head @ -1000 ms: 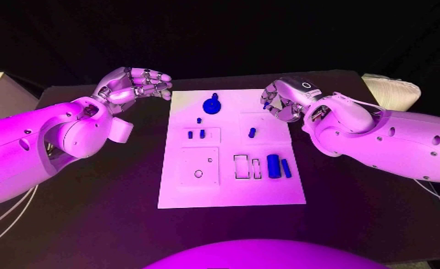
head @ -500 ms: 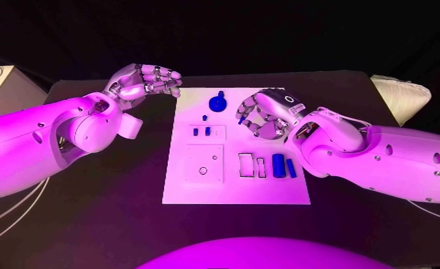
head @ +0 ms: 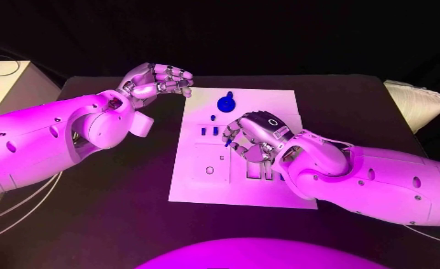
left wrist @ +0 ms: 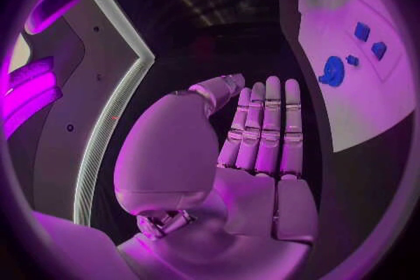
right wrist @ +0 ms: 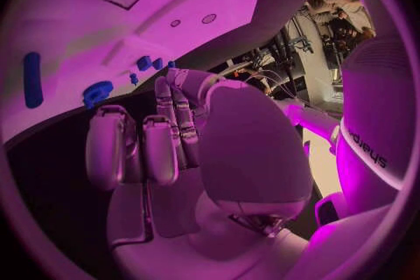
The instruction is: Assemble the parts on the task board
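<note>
Black counter carries the white task board, which we see lying lengthwise away from the robot. At its far end sits a round blue gear part, its small knob pointing toward the far edge. Two short blue pegs stand side by side in a recess just nearer. Our right hand hovers over the board's middle, fingers curled inward and covering the parts beneath; it holds a small blue peg at its fingertips. Our left hand hangs beyond the board's far left corner, fingers curled in on nothing, well apart from the gear.
</note>
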Controlling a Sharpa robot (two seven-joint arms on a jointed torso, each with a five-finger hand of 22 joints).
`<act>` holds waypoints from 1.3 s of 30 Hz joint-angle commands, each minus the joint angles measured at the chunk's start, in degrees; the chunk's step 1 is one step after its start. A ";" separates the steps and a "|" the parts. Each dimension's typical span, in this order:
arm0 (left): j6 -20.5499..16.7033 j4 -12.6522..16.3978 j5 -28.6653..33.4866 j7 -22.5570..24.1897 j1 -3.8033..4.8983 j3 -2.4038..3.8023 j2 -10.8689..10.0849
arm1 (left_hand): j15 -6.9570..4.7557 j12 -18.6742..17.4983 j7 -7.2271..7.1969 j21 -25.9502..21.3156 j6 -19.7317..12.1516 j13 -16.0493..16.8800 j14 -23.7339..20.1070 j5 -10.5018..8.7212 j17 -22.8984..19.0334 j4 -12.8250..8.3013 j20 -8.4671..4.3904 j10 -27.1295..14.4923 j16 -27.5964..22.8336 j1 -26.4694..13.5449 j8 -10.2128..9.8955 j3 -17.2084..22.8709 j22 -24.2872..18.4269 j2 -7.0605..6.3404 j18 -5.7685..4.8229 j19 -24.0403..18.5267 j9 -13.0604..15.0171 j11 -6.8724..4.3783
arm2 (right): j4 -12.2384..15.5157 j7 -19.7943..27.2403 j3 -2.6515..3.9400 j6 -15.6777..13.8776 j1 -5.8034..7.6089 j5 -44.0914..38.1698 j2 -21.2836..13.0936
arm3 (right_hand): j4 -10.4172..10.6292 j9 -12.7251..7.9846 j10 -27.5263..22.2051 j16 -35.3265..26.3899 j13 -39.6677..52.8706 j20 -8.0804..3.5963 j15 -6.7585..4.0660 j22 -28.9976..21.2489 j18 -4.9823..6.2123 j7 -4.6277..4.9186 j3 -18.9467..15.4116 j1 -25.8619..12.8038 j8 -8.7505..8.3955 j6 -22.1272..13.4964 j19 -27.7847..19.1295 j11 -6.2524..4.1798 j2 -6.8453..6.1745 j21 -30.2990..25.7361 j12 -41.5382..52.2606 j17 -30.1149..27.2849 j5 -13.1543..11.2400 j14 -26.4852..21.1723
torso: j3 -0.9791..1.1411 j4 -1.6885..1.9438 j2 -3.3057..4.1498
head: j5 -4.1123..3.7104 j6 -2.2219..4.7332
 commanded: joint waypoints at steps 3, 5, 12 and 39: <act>-0.18 0.25 0.57 0.85 -0.07 0.04 0.21 | -0.06 -0.38 0.44 -0.05 -0.08 -0.03 0.51 0.30 0.08 -0.21 -0.03 0.18 -0.28 0.36 -0.32 -0.18 0.05 0.18 0.03 0.25 -0.07 0.30 | -0.79 -0.98 -0.10 2.60 -0.78 -2.96 1.18 | -0.13 0.06 2.95 0.06 0.13 -0.31 -0.50 4.41 0.40 0.18 0.21 -0.10 0.24 0.24 1.80 -2.40 0.39 -0.38 -0.06 -0.12 0.33 2.38 | 0.01 0.05 0.07 | 0.79 -0.21; -0.16 0.26 0.57 0.84 -0.08 0.04 0.24 | -0.06 -0.38 0.44 -0.05 -0.08 -0.03 0.51 0.30 0.08 -0.21 -0.03 0.18 -0.28 0.36 -0.32 -0.18 0.05 0.18 0.03 0.25 -0.07 0.30 | -1.17 -1.40 -0.14 3.05 -1.12 -3.37 1.69 | -0.13 0.06 2.95 0.06 0.13 -0.31 -0.50 4.41 0.40 0.18 0.21 -0.10 0.24 0.24 1.80 -2.40 0.39 -0.38 -0.06 -0.12 0.33 2.38 | 0.01 0.12 0.12 | 0.96 -0.53; -0.11 0.24 0.57 0.82 -0.09 0.04 0.32 | -0.05 -0.47 0.47 -0.07 -0.12 -0.02 0.52 0.30 0.11 -0.21 -0.04 0.18 -0.39 0.34 -0.37 -0.23 0.07 0.16 0.02 0.23 -0.10 0.32 | -1.90 -2.33 -0.20 3.72 -1.77 -4.58 2.59 | -0.15 0.07 2.94 0.00 0.13 -0.31 -0.49 4.37 0.41 0.20 0.24 -0.16 0.23 0.24 1.78 -2.39 0.39 -0.45 -0.11 -0.22 0.35 2.35 | 0.04 -0.07 0.07 | 1.90 -0.78; 0.31 0.10 0.58 0.63 -0.09 0.04 0.28 | -0.04 -0.53 0.49 -0.09 -0.14 -0.02 0.53 0.30 0.14 -0.22 -0.04 0.17 -0.47 0.32 -0.42 -0.26 0.08 0.15 0.01 0.22 -0.13 0.34 | -2.67 -3.68 -0.24 5.41 -2.42 -6.11 3.43 | -0.24 0.12 2.98 0.07 0.14 -0.31 -0.47 4.37 0.41 0.22 0.34 -0.33 0.22 0.23 1.76 -2.37 0.38 -0.47 -0.23 -0.11 0.39 2.37 | -0.02 0.00 0.04 | 1.73 -1.86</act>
